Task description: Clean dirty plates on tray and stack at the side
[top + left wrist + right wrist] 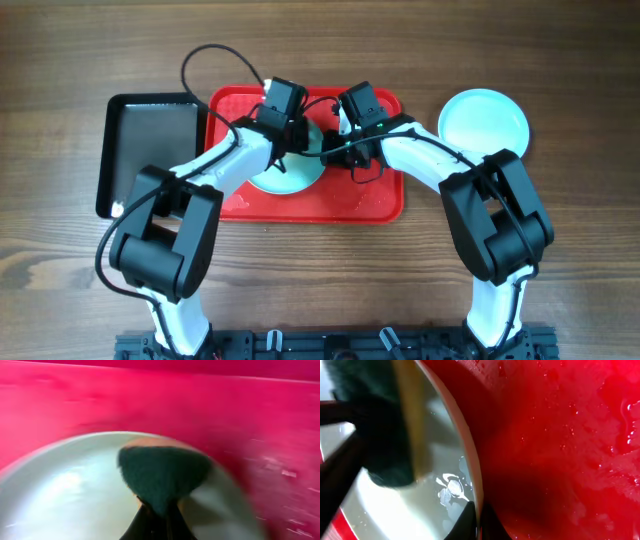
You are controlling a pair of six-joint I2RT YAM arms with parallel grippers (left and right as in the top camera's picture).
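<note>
One plate [292,181] lies on the tray [365,203], left gripper [157,520] clamping sponge [162,472], right gripper [476,523] pinching rim [468,455].

A: Glossy red plastic on the tray [560,450], smooth, wet, beaded with droplets.
B: Agreed. Plate [65,490]?
A: Ceramic or plastic, can't tell. Smooth pale sheen, water film and bubbles near the rim.
B: Sponge [162,472]: rough dark green scouring fibre, matt, on a yellowish foam layer.
A: Yes. Side plate [484,122] smooth, soft sheen.
B: Table [560,270]: brown wood grain, matt to satin. Black tray [150,150]: shiny plastic, pale reflections.
A: Arm shells [165,235]: white and black plastic, semi-gloss.
</note>
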